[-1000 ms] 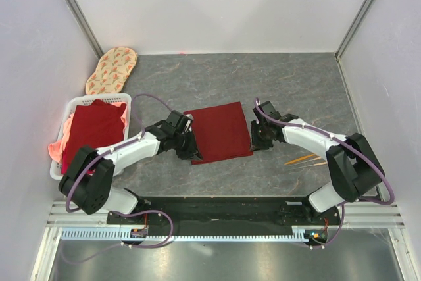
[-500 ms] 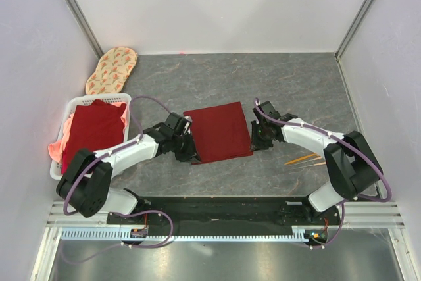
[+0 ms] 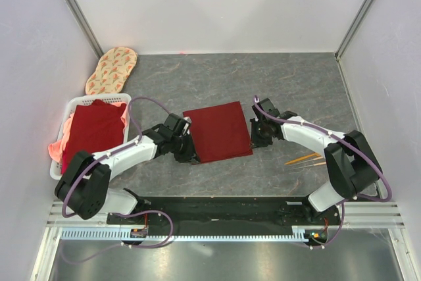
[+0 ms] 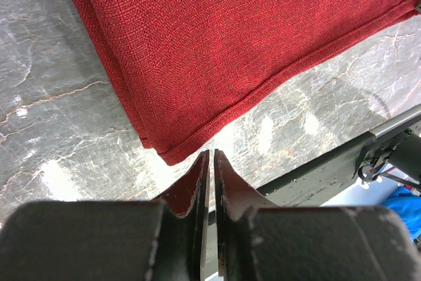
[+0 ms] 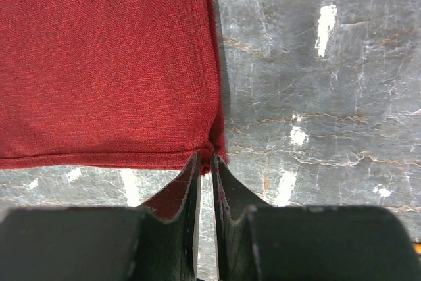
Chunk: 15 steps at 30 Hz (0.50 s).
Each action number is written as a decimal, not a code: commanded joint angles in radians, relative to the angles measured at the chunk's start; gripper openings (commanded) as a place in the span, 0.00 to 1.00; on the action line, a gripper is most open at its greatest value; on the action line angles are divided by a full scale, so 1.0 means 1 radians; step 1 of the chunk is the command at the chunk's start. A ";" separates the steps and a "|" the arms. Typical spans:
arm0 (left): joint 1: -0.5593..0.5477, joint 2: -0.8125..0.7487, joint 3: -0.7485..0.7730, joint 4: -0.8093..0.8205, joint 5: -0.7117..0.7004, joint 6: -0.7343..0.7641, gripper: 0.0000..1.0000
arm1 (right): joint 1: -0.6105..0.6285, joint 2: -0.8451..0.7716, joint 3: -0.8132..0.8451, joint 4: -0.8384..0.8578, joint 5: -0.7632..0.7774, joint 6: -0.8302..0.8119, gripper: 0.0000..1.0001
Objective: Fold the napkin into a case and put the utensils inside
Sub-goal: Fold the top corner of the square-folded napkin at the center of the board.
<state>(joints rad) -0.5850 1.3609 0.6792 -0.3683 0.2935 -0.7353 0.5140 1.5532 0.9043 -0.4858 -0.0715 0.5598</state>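
Right pincer [image 5: 205, 160] pinches the folded napkin [image 5: 105, 57] at its corner just ahead; left pincer [image 4: 212, 154], pressed together, sits beside another corner.

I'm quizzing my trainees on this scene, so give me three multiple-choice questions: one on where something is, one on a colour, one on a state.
1. Where do the utensils lie? A in a cup; B on the table, right of the napkin; C on the napkin.
2. The napkin's colour? A dark red; B blue; C white.
3. The napkin's state? A crumpled; B hanging; C folded flat.
B: they lie bare on the table. A: maroon in every view. C: layered edges lie flat.
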 commanded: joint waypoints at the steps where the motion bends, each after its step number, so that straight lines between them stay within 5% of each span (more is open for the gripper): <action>1: -0.003 -0.020 -0.009 0.009 0.007 0.017 0.12 | -0.002 -0.004 0.041 -0.008 0.022 -0.017 0.17; 7: -0.004 -0.034 -0.013 0.009 0.012 0.017 0.12 | 0.000 0.005 0.038 -0.002 0.022 -0.017 0.10; 15: -0.003 -0.039 -0.013 0.009 0.022 0.014 0.12 | 0.000 0.042 0.053 0.013 0.010 -0.027 0.25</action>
<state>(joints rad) -0.5850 1.3518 0.6682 -0.3683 0.2943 -0.7353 0.5140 1.5723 0.9138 -0.4862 -0.0715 0.5449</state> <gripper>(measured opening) 0.121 0.226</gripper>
